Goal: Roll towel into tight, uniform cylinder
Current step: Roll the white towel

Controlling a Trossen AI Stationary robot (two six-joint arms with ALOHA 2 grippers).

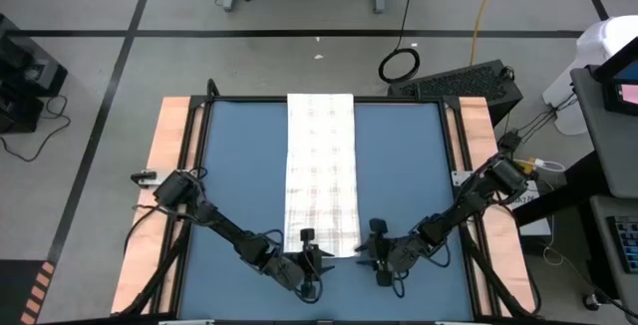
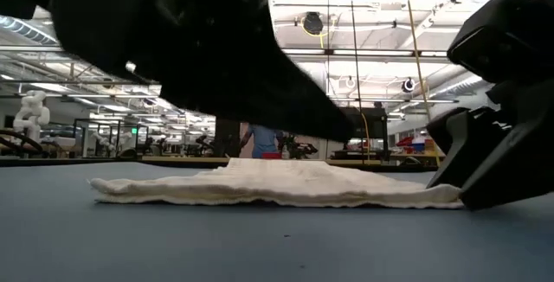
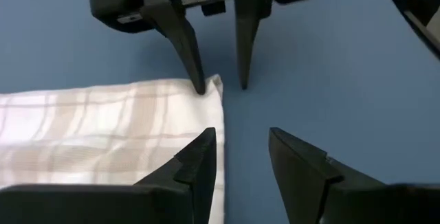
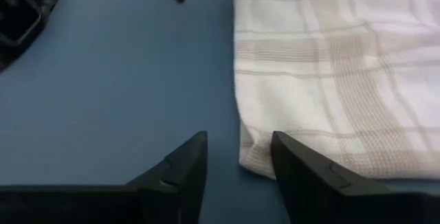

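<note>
Towel (image 1: 321,170): thin, limp, light; grab near edge. Left gripper (image 1: 309,253), right gripper (image 1: 375,249) straddle it, both parted, empty.

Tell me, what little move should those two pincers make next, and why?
Probably both should close on the towel's near edge. The towel lies flat and unrolled on the blue mat, and the left pincer and right pincer each stand open, straddling its near edge, only the right one at a corner, gripping nothing yet.
</note>
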